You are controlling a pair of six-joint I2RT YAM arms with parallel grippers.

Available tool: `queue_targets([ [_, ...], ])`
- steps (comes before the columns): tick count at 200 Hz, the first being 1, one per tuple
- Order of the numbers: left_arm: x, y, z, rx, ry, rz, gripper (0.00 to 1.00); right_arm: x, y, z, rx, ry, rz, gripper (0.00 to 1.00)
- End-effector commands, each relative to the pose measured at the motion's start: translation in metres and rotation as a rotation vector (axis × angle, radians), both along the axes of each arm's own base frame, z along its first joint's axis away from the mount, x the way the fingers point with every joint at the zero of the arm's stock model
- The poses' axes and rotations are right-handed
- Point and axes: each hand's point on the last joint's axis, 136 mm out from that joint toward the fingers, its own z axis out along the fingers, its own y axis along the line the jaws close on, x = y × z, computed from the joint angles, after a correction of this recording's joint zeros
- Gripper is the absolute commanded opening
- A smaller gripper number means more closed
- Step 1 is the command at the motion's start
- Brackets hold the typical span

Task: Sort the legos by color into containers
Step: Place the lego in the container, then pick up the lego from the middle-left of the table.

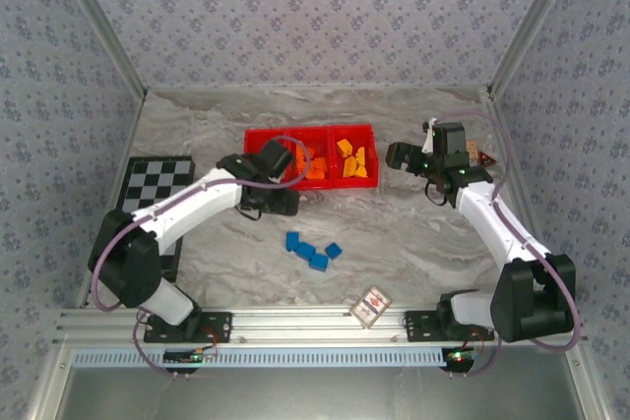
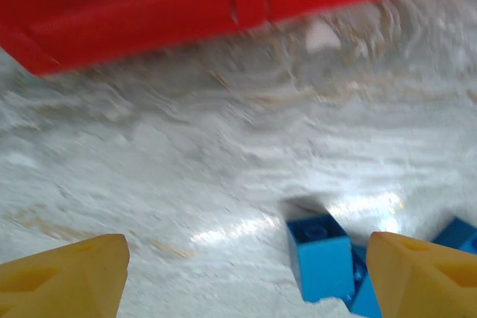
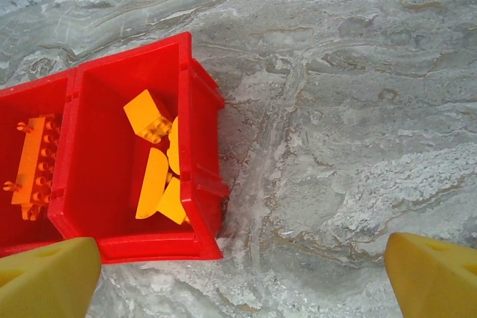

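The marbled table (image 1: 423,243) carries a red tray (image 1: 295,132), blue bricks (image 1: 306,251), a checkerboard (image 1: 157,179) and a small card (image 1: 372,306).

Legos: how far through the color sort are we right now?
Done: yellow bricks lie in the right compartment of the tray, orange bricks in the middle one. In hand: nothing; left gripper and right gripper are both open and empty. Remaining: four blue bricks on the table.

- Four blue bricks (image 1: 305,251) on the counter.
- About four yellow bricks (image 3: 149,117) in the right box.
- One red tray (image 1: 266,135), three boxes.
- One checkerboard (image 1: 157,179).
- One card (image 1: 372,306).
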Motion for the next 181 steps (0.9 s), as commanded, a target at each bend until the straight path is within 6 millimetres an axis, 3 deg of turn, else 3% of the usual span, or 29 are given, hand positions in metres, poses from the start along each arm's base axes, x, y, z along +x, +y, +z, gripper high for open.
queue_targets([
  [1, -0.014, -0.011, 0.002, -0.016, -0.004, 0.034, 0.85, 0.003, 0.003, 0.008, 0.026, 0.001, 0.001, 1.00],
  [57, -0.025, -0.028, -0.014, 0.011, 0.039, 0.038, 0.90, 0.001, 0.008, 0.006, 0.042, 0.012, 0.020, 1.00],
  [114, -0.033, -0.037, -0.037, 0.088, 0.114, 0.000, 0.81, 0.001, 0.008, 0.005, 0.039, 0.016, 0.022, 1.00],
  [136, -0.038, -0.041, -0.046, 0.071, 0.143, 0.001, 0.72, 0.001, 0.008, 0.004, 0.040, 0.020, 0.021, 1.00],
  [181, -0.046, -0.035, -0.061, 0.078, 0.177, 0.040, 0.69, 0.001, 0.009, 0.002, 0.044, 0.029, 0.023, 1.00],
])
